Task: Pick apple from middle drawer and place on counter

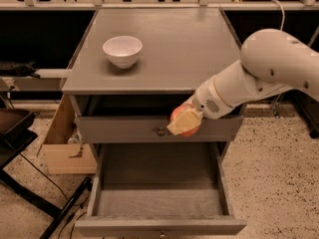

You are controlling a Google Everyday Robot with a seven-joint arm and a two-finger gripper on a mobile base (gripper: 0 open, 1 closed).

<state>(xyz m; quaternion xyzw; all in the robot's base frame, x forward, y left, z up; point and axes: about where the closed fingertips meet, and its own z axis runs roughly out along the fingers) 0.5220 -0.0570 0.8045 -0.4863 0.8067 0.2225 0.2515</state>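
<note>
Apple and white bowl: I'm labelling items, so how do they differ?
The apple is red and small; the white bowl is pale and wider. The apple hangs in the gripper, shut on it, before the upper drawer front; the white bowl stands upright on the counter. The gripper partly hides the apple; the white bowl shows whole. Both are round.

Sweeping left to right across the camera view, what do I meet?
Cardboard box on the floor → white bowl on the counter → gripper, shut on the apple, above the open middle drawer → arm's white elbow.
</note>
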